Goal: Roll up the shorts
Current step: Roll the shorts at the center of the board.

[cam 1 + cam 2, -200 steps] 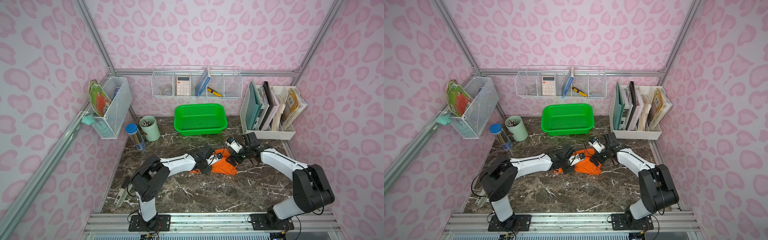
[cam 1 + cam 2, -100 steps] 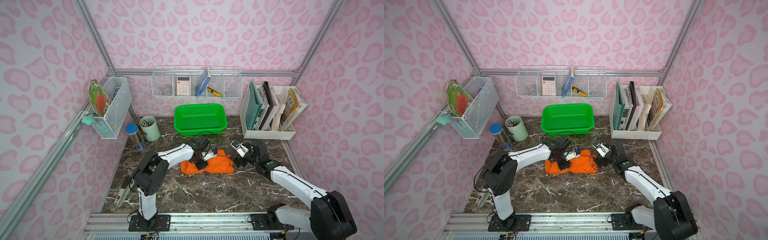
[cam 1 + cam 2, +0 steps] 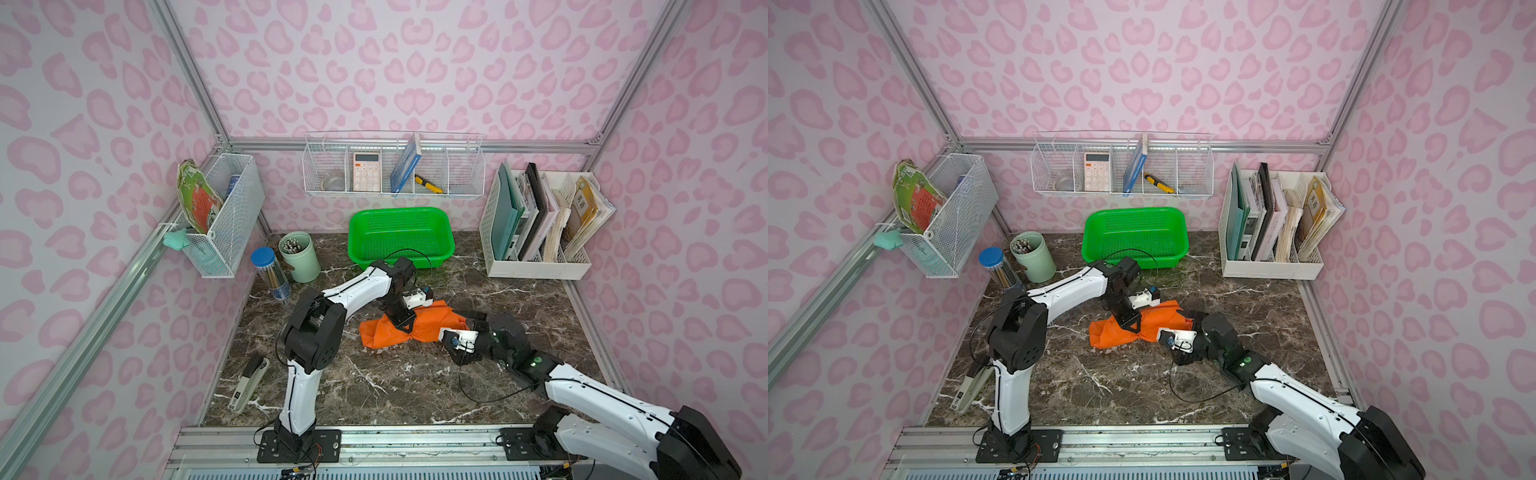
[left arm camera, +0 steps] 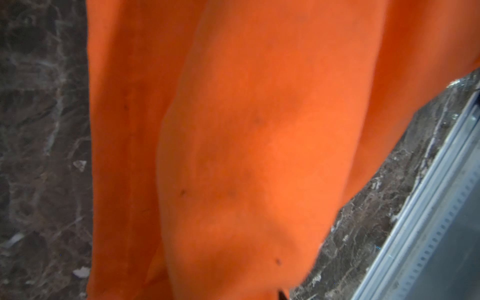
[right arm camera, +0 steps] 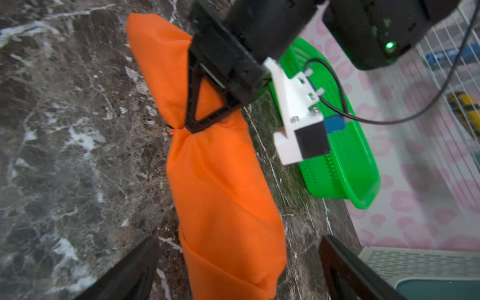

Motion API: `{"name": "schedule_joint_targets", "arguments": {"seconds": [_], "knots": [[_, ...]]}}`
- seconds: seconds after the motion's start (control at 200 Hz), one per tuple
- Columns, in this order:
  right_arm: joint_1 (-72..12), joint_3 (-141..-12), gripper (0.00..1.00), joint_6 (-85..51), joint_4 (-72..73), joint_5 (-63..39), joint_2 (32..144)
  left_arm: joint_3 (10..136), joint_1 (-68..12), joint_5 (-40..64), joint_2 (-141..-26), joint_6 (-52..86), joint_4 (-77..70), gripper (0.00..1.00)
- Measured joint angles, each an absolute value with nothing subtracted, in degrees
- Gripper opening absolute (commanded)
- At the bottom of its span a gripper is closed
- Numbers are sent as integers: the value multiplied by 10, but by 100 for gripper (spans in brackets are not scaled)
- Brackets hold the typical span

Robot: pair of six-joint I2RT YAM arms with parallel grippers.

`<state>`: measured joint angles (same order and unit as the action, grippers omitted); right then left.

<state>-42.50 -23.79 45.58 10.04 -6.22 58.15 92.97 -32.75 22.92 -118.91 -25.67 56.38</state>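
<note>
The orange shorts [image 3: 432, 324] lie on the marble table as a long, loosely rolled bundle, seen in both top views [image 3: 1113, 332]. My left gripper [image 3: 403, 326] comes down from the far side and is shut on the shorts at mid-length, pinching the fabric into a waist [image 5: 181, 128]. Orange fabric [image 4: 246, 142] fills the left wrist view. My right gripper [image 3: 457, 334] is at the bundle's right end and open. Its two fingers [image 5: 145, 254] stand on either side of that end [image 5: 220, 194] without touching it.
A green basket [image 3: 401, 237] stands just behind the left arm. A white file rack [image 3: 536, 224] is at the back right. A mint cup [image 3: 299, 257] and a blue-lidded jar [image 3: 268, 274] are at the back left. A stapler [image 3: 249, 382] lies front left.
The shorts shifted a little left as the left arm swung round behind them, still gripping. The right gripper, still open, came up and forward to the bundle's right end.
</note>
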Motion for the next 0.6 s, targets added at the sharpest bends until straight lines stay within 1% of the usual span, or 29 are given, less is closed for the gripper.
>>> {"name": "schedule_joint_targets", "arguments": {"seconds": [0.16, 0.34, 0.6], "knots": [[-450, -242, 99, 489, 98, -35, 628, 953, -323, 257, -1214, -262, 603, 17], [-453, -254, 99, 511, 119, -2, 705, 951, -323, 276, -1218, -270, 618, 16], [-412, -298, 98, 535, 161, 7, 818, 947, -323, 284, -1222, -270, 617, 16]]}}
